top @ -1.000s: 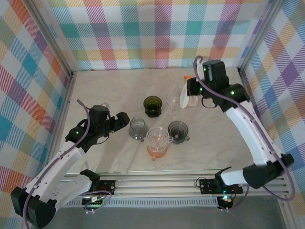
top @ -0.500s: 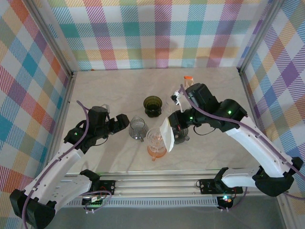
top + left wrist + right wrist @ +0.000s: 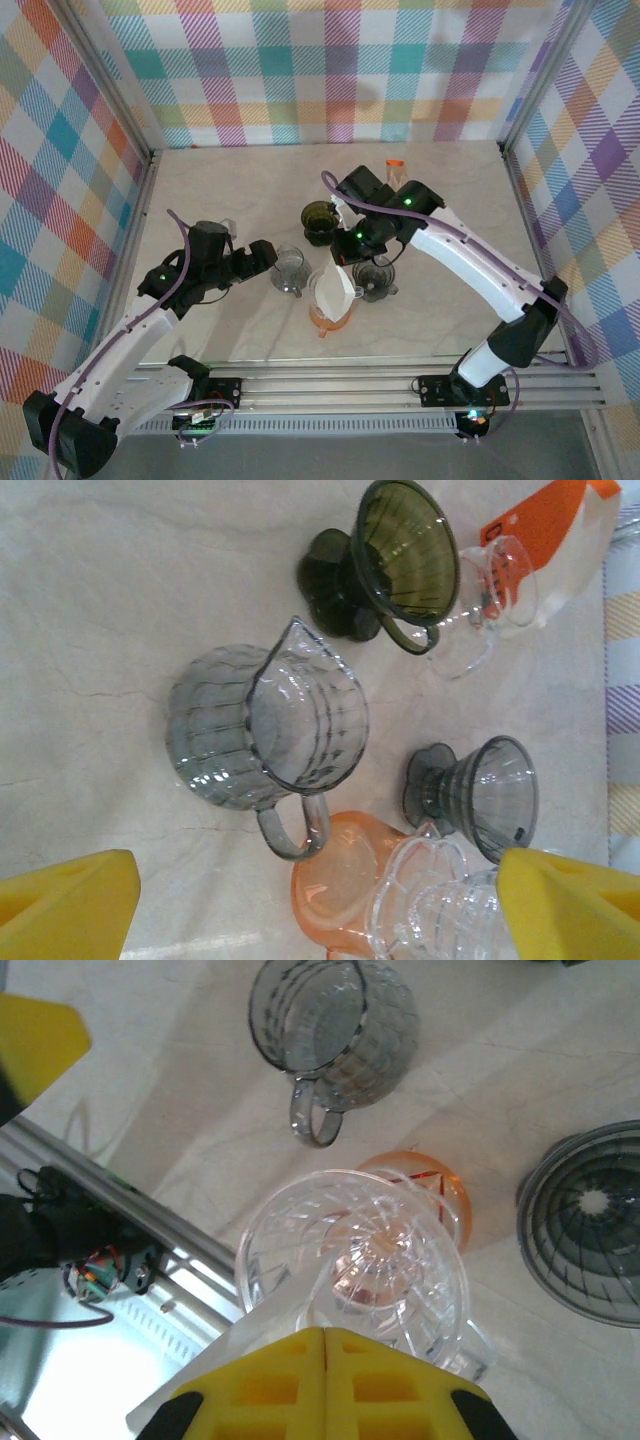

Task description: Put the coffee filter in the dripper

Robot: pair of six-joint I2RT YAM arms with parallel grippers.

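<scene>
right hand (image 3: pixel 325 1360) pinched shut on the filter (image 3: pixel 333 293), paper hanging right over the clear dripper (image 3: pixel 355 1260) (it sits on an orange jug (image 3: pixel 440 1185)), not seated yet, left hand (image 3: pixel 258 257) spread wide beside the grey pitcher (image 3: pixel 265 725) on the desk (image 3: pixel 220 190)

You have the dripper (image 3: pixel 350 1260) sitting on a carafe (image 3: pixel 420 1185) near the middle of the table (image 3: pixel 200 200), with the filter (image 3: pixel 335 292) over it. A jug (image 3: pixel 288 268) stands just to its left, a second dripper (image 3: pixel 374 275) just to its right. Behind them sits a third dripper (image 3: pixel 321 222), with a small cup (image 3: pixel 497 575) beside it on the right
</scene>
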